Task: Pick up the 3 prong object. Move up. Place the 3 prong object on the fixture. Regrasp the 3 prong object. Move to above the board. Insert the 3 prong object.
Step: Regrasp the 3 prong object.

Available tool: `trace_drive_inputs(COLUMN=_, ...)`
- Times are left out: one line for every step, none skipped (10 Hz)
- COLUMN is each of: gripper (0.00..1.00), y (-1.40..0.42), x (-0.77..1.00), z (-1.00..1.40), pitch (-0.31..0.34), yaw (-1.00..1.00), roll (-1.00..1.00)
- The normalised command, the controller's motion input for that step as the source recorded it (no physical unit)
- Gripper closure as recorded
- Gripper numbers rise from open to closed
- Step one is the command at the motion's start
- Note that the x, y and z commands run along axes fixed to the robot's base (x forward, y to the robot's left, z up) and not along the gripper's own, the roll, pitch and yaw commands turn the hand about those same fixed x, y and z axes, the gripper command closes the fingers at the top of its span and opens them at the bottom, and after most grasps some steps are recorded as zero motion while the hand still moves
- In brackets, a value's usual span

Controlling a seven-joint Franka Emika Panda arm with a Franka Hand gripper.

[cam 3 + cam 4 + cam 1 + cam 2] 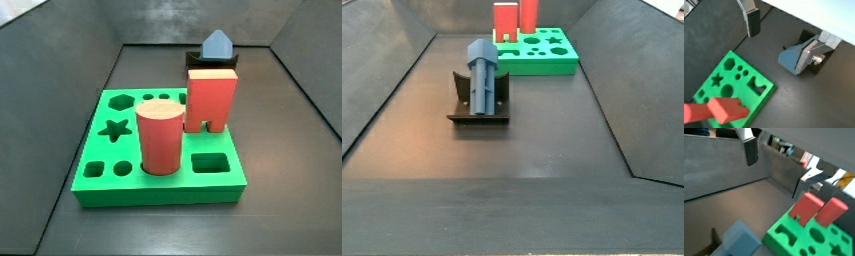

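1. Your gripper point(784, 37) hangs above the floor with its fingers point(752, 22) spread, holding nothing
2. The 3 prong object point(482, 72) rests on the fixture point(476, 108), apart from the board point(540, 53)

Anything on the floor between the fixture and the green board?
No. In a side view, bare dark floor separates the fixture, holding the 3 prong object, from the board. The gripper is open, empty, above.

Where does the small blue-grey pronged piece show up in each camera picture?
Wrist view: blue-grey piece beside the open tool.
Wrist view: at the picture's lower edge.
Side view: behind the red block.
Side view: on the fixture.
Shared landmark: green board.
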Motion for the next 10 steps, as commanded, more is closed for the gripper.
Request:
trace_drive_inputs(gripper=0.0, y=-0.02, x=-0.03, z=0.01, pitch=0.046, yaw=0.04, roll=1.0)
trace_drive_inputs(gripper=0.0, y=-0.03, x=-0.02, z=0.01, pitch=0.042, yaw=0.04, roll=1.0)
trace_drive_inputs(gripper=0.0, y=-0.02, x=-0.02, z=0.0, pitch=0.039, yaw=0.04, roll=1.0)
trace_drive_inputs(gripper=0.0, y=-0.02, x=-0.01, z=0.01, pitch=0.036, yaw=0.04, roll=1.0)
trace_drive_inputs(gripper=0.0, y=-0.02, x=-0.01, z=0.01, pitch=0.034, yaw=0.04, roll=1.0)
trace_drive_inputs(gripper=0.0, y=-0.02, x=0.0, z=0.01, pitch=0.031, yaw=0.04, roll=1.0)
trace_drive_inputs(gripper=0.0, y=-0.01, x=0.0, z=0.01, pitch=0.031, yaw=0.04, roll=1.0)
trace_drive_inputs(gripper=0.0, y=-0.02, x=0.0, z=0.01, pitch=0.035, yaw=0.04, roll=1.0)
trace_drive_inputs(gripper=0.0, y=-0.02, x=0.01, z=0.01, pitch=0.043, yaw=0.05, roll=1.0)
trace_drive_inputs(gripper=0.0, y=-0.02, x=0.02, z=0.01, pitch=0.05, yaw=0.05, roll=1.0)
